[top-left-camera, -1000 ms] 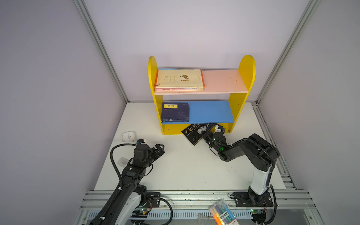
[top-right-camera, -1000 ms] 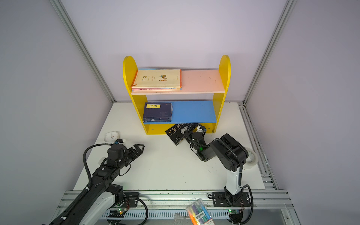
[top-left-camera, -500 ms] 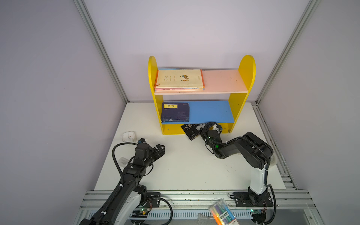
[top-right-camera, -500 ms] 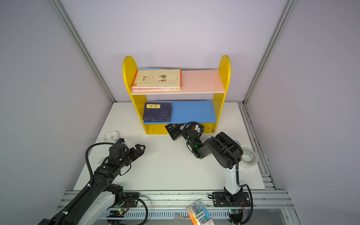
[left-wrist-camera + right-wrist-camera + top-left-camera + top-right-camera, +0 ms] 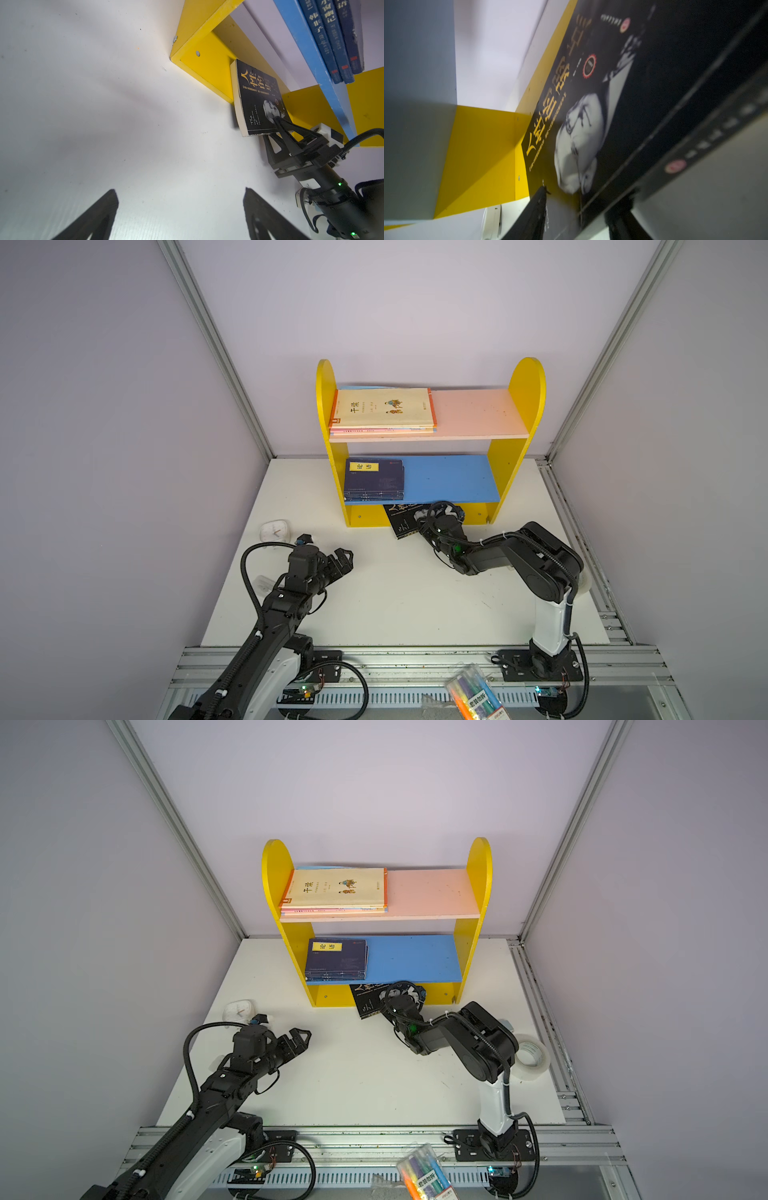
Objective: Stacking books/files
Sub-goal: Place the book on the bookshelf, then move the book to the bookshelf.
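A black book with gold lettering (image 5: 400, 521) (image 5: 367, 1001) lies flat on the table, its far part under the lowest board of the yellow shelf (image 5: 515, 439). My right gripper (image 5: 432, 517) (image 5: 587, 190) is open. Its jaws straddle the book's near corner (image 5: 257, 104): one finger lies over the cover, the other passes under the book. Cream books (image 5: 384, 410) are stacked on the pink top shelf. Navy books (image 5: 374, 481) are stacked on the blue shelf. My left gripper (image 5: 345, 562) (image 5: 180, 189) hangs open and empty over bare table, left of the shelf.
A small white clock (image 5: 274, 530) sits on the table beyond my left arm. A roll of clear tape (image 5: 530, 1058) lies behind the right arm's elbow. A pack of markers (image 5: 473, 697) rests on the front rail. The right halves of both shelves are bare.
My right gripper has pushed the black book back under the shelf, and its jaws have parted from the grip. My left arm has barely shifted.
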{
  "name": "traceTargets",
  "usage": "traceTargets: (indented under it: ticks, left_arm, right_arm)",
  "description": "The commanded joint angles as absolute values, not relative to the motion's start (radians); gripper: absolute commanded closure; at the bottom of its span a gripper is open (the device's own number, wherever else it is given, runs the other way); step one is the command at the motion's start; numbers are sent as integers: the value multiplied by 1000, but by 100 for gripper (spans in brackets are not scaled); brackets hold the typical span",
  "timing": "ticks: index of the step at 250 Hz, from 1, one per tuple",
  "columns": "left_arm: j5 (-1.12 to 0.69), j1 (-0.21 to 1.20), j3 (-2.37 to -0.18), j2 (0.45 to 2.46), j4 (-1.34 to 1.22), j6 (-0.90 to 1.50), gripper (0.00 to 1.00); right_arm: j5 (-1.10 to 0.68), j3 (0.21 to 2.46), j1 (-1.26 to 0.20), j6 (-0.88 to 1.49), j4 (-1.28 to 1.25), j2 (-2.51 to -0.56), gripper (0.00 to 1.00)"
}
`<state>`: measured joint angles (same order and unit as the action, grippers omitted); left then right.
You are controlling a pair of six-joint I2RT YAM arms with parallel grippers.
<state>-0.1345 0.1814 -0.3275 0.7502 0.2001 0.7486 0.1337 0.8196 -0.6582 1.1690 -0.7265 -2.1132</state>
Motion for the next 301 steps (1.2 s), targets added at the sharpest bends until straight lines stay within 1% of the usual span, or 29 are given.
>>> traceTargets:
  ticks: [1, 40, 69, 87, 136, 188, 202, 223, 258, 283, 301]
  left_arm:
    - [-146, 181, -341, 757, 198, 715, 3]
    - [-143, 189, -349, 784, 196, 700, 3]
    - [-114, 221, -364, 792, 199, 686, 4]
    - [-100, 248, -378, 800, 199, 681, 4]
    - [-68, 360, -409, 872, 124, 691, 4]
    - [13, 532, -478, 1046, 25, 704, 4]
    - [16, 566, -496, 1100, -15, 705, 5]
    - [19, 608, -524, 1184, -80, 706, 6]
    - [13, 663, -603, 1325, -142, 685, 9]
    - [5, 695, -661, 1419, -187, 678, 10]
    - [-9, 707, -695, 1476, -207, 690, 11]
  right_arm:
    - [22, 859, -661, 1045, -595, -2073, 50]
    - [-69, 934, -663, 885, -356, -2029, 42]
    - [-140, 1013, -660, 768, -180, -2037, 40]
    - [-159, 1025, -661, 723, -127, -2034, 40]
    - [-134, 1003, -653, 628, -41, -1961, 40]
    - [-54, 935, -597, 548, 28, -1845, 41]
    - [-41, 919, -571, 534, 39, -1825, 44]
    - [-11, 892, -535, 527, 35, -1802, 53]
    - [31, 859, -486, 565, -6, -1792, 61]
    - [64, 838, -470, 618, -66, -1800, 62]
    - [73, 828, -459, 649, -115, -1811, 60]
